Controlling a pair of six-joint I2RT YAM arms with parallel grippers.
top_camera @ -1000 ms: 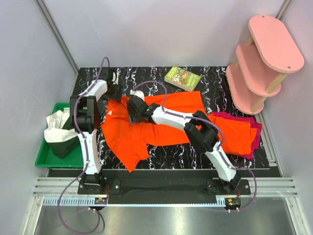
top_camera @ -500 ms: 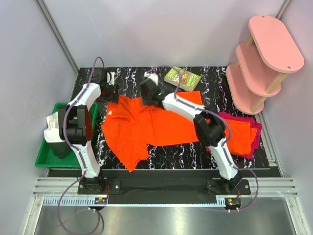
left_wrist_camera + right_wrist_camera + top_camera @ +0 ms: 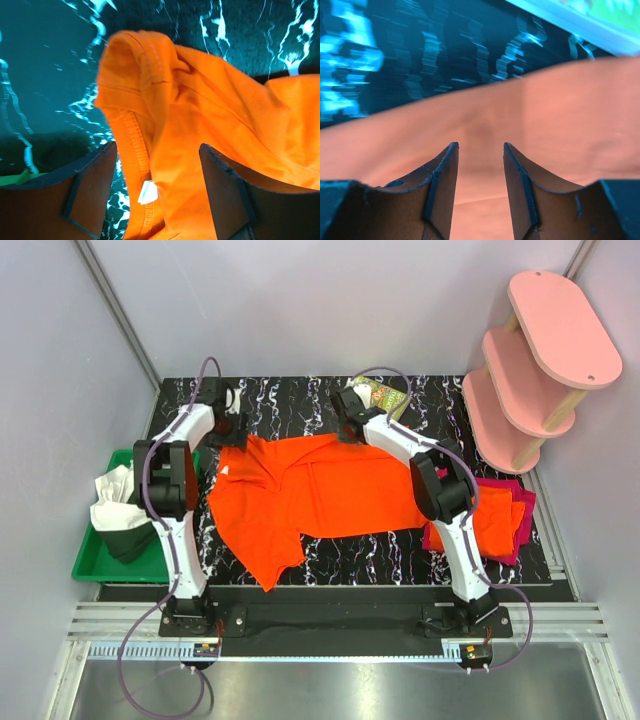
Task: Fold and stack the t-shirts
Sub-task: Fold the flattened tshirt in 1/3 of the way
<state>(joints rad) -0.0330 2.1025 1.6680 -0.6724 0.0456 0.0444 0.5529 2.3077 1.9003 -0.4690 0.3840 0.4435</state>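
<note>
A bright orange t-shirt [image 3: 310, 495] lies spread and rumpled across the middle of the black marbled table. My left gripper [image 3: 232, 428] sits at its far left corner. In the left wrist view the jaws [image 3: 157, 155] stand open astride the collar seam with its small white tag [image 3: 147, 192], without pinching the cloth. My right gripper [image 3: 346, 430] hovers at the shirt's far edge. Its jaws [image 3: 480, 145] are open by a narrow gap, with orange cloth [image 3: 545, 125] beneath them. At the right lies a folded orange shirt [image 3: 492, 512] on a magenta-red one [image 3: 522, 525].
A book [image 3: 380, 396] lies at the far edge, just beyond my right gripper, and shows in the right wrist view [image 3: 600, 20]. A green tray [image 3: 92, 565] with white and dark cloth stands off the table's left side. A pink shelf unit [image 3: 545, 360] stands at the back right.
My right arm has swung from the shirt's left middle to its far edge near the book, its jaws narrowing. The left gripper has shifted slightly at the far left corner.
</note>
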